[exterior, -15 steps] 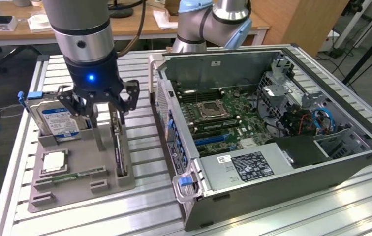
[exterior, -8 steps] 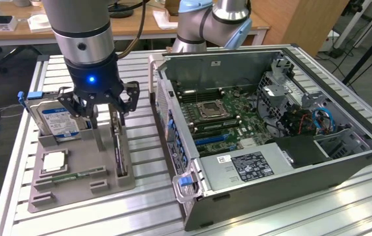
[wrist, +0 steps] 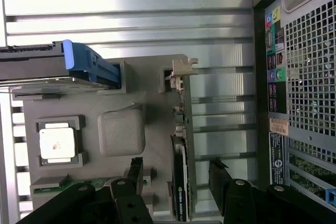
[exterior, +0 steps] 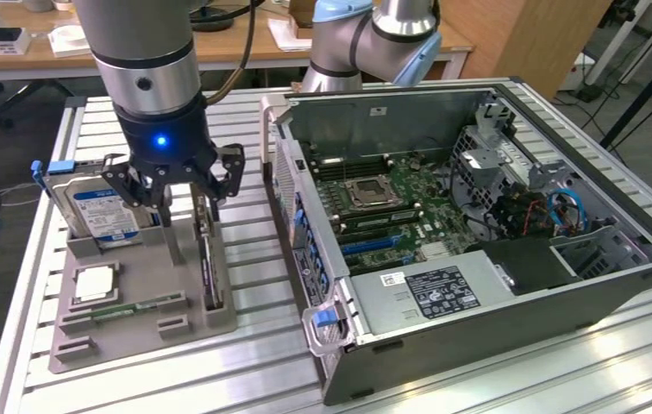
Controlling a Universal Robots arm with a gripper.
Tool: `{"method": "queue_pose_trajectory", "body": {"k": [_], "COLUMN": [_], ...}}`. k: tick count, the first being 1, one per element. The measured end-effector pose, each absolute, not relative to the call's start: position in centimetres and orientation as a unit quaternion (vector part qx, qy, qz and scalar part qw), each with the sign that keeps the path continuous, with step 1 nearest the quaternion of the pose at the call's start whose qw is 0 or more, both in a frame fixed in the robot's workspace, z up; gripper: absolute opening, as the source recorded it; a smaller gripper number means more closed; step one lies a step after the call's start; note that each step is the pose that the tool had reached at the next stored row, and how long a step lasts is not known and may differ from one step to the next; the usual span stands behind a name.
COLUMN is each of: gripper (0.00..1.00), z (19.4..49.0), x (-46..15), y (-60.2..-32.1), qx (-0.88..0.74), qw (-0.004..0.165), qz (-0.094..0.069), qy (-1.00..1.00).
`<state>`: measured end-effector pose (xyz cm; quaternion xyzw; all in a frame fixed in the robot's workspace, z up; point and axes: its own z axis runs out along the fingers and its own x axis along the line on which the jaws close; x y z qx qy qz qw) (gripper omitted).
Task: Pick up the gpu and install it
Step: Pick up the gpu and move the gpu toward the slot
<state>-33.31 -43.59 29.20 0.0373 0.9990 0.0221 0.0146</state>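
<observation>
Hanging from a grey and black robot arm [exterior: 147, 69], the jaws stand apart, low over a moulded grey holder tray [exterior: 130, 332] on a ribbed aluminium counter [exterior: 246, 371]. At the exterior view's left of the tray, a boxy silver hard drive [exterior: 102, 211] with a blue and white label stands on edge. Nearer the camera lie a square metal-topped processor [exterior: 94, 283] and a narrow green memory stick [exterior: 136, 304].

Just to the right of those, the gpu [exterior: 208, 259] stands edge-on in its slot in the tray, a thin dark slab. The wrist view shows its green board edge, black cooler and a bright metal bracket at one end. The black fingers [wrist: 220, 179] sit one on either side of the card with a gap showing, so nothing is gripped.

Farther right, an open steel computer case [exterior: 476, 345] lies on its side. Its green motherboard [exterior: 384, 207] is exposed and its perforated rear panel faces the tray.

By my reading, the pick-up is only beginning. The card is not yet lifted, and the whole install remains to be done.
</observation>
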Motion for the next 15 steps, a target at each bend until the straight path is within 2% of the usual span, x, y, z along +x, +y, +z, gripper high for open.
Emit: {"method": "queue_pose_trajectory", "body": {"k": [15], "gripper": [0.62], "z": [28.76], "x": [-33.31], "y": [-44.36], "qx": [0.037], "qw": [0.015], "qz": [0.022], "qy": [0.999]}}
